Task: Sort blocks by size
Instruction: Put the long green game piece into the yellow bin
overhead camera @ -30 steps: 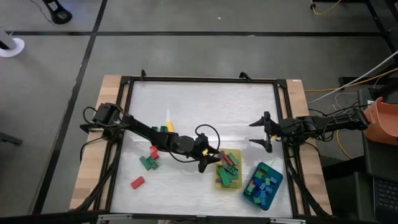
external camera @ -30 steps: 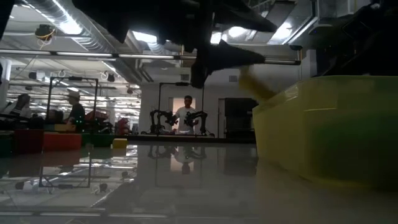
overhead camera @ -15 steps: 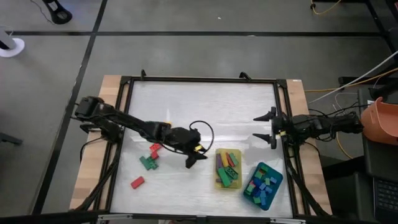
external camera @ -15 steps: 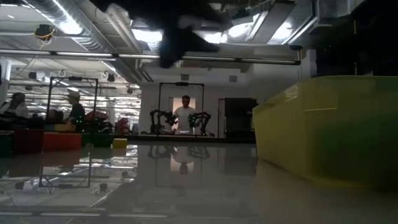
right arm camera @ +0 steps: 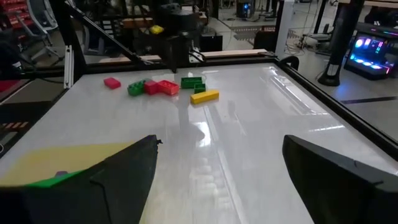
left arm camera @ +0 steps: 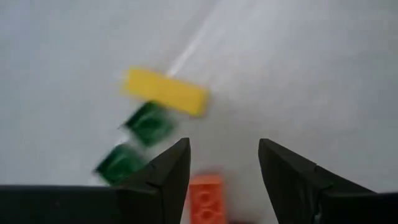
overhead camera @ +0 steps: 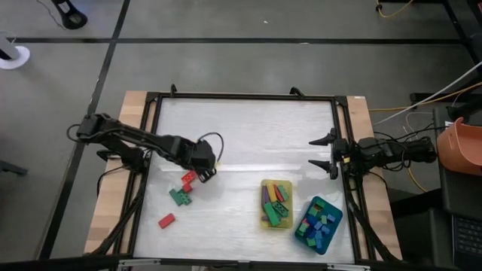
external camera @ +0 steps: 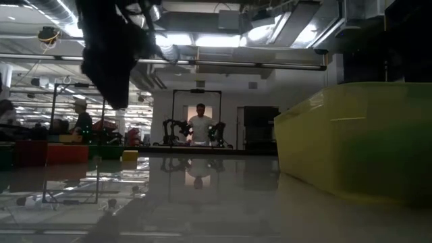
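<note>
grey floor (overhead camera: 226, 60) with dark seams; bright ceiling lights (external camera: 216, 40); a distant person (external camera: 200, 121)

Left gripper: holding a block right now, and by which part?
Nothing held. The left gripper is open above the loose blocks; the right gripper is open too.

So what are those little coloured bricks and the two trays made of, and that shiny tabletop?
The bricks look like hard moulded plastic: bright flat colours, studs on the orange-red one. The yellow tray and teal tray seem plastic too, the yellow slightly translucent. The tabletop is a pale, glossy sheet that mirrors the room; its material is unclear.
</note>
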